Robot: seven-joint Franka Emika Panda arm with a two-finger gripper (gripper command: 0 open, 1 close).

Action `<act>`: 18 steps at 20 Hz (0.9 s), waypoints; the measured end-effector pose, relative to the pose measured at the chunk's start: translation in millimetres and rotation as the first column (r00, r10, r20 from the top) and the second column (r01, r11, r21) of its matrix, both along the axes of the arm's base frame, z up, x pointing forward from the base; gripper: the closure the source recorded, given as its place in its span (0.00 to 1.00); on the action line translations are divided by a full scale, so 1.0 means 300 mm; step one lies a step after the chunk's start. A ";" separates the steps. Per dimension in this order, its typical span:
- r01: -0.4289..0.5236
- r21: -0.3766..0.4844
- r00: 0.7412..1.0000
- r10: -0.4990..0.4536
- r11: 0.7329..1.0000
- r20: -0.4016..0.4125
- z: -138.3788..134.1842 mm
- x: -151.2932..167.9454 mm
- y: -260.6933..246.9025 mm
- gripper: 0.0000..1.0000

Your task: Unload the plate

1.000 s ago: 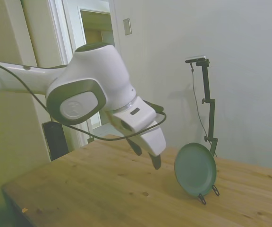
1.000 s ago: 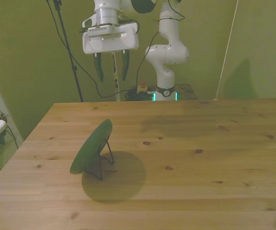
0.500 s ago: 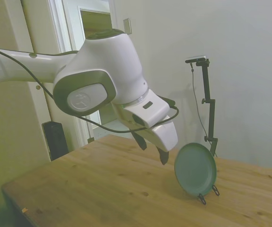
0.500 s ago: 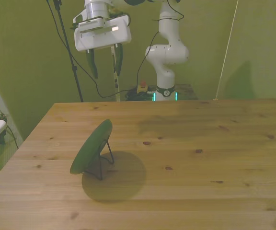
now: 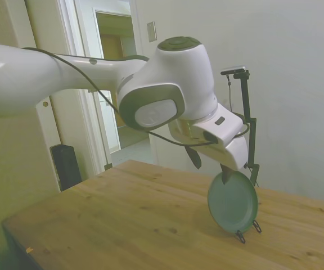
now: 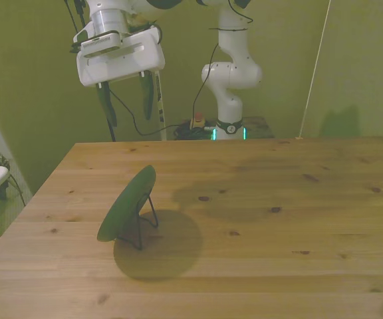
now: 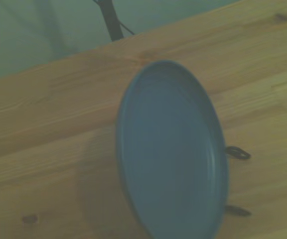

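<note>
Nothing unloaded yet: plate point(image 6: 127, 203) is propped upright in wire stand point(image 6: 146, 222) on surface point(image 6: 278, 246), untouched; jaws are held apart, empty, above it.

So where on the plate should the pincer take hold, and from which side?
Probably the top of the raised rim, coming from above. The plate stands nearly on edge, leaning back in the black wire stand, whose hooks cup its bottom edge. The upper rim is bare and thin enough for the open pincer to straddle, one finger on each face, then lift upward out of the hooks.
</note>
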State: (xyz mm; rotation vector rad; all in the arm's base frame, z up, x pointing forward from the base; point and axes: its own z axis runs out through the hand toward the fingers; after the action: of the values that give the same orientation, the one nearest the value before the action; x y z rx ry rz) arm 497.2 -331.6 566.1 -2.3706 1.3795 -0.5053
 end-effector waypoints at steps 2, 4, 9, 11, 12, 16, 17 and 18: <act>-0.013 0.023 1.000 0.013 1.000 -0.009 -0.013 0.047 -0.020 0.00; -0.027 0.049 0.999 0.028 0.998 -0.022 -0.036 0.084 -0.054 0.00; -0.054 0.081 0.998 0.056 0.995 -0.032 -0.092 0.177 -0.095 0.00; -0.066 0.089 0.997 0.070 0.994 -0.039 -0.125 0.222 -0.081 0.00; -0.074 0.090 0.996 0.079 0.993 -0.043 -0.143 0.244 -0.068 0.00; -0.109 0.098 0.993 0.114 0.989 -0.041 -0.172 0.307 0.011 0.00; -0.115 0.101 0.992 0.119 0.988 -0.041 -0.173 0.318 0.030 0.00; -0.118 0.105 0.992 0.123 0.987 -0.042 -0.175 0.325 0.044 0.00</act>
State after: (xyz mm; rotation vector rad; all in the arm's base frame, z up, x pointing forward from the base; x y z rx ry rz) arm 594.8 -318.3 513.8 -2.3791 1.2419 -0.3381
